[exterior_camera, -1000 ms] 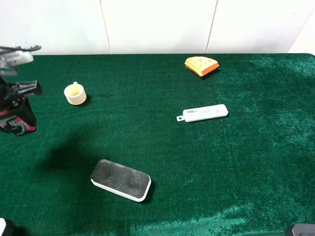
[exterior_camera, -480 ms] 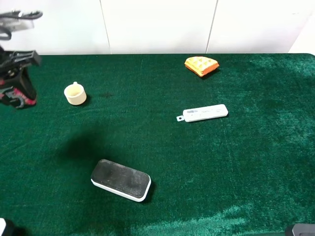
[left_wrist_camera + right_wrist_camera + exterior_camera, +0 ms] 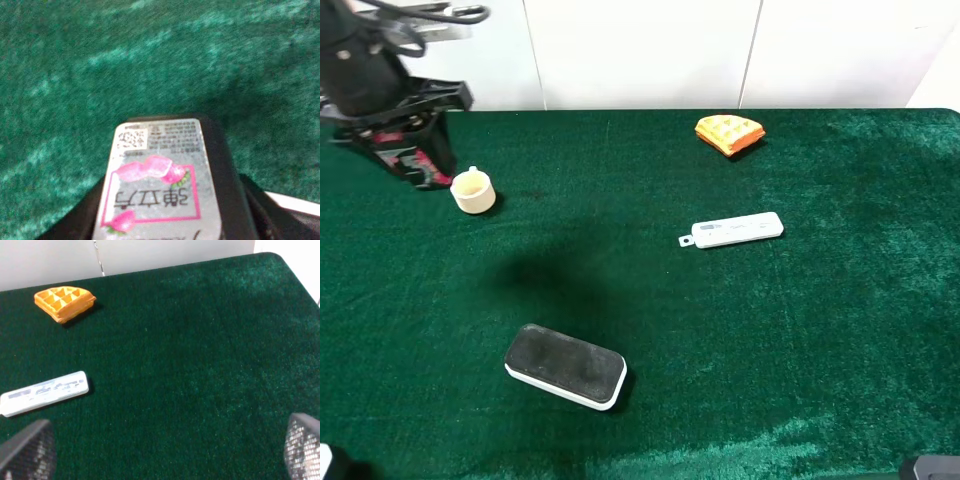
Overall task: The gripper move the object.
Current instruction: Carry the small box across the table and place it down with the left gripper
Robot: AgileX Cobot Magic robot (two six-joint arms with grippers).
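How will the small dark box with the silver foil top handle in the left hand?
The small dark rectangular box with the silver foil top looks rigid and flat-sided, so the left hand probably grips it without crushing it. Its top looks like thin foil, likely easy to dent. Being boxy, it should not roll when set down.

A green velvet cloth covers the table. Seen from its middle, a small round cream cup sits at ten o'clock and an orange waffle wedge at one o'clock. A slim white oblong device, perhaps a remote, lies at two o'clock. A black-topped, white-based oblong speaker lies at seven o'clock.
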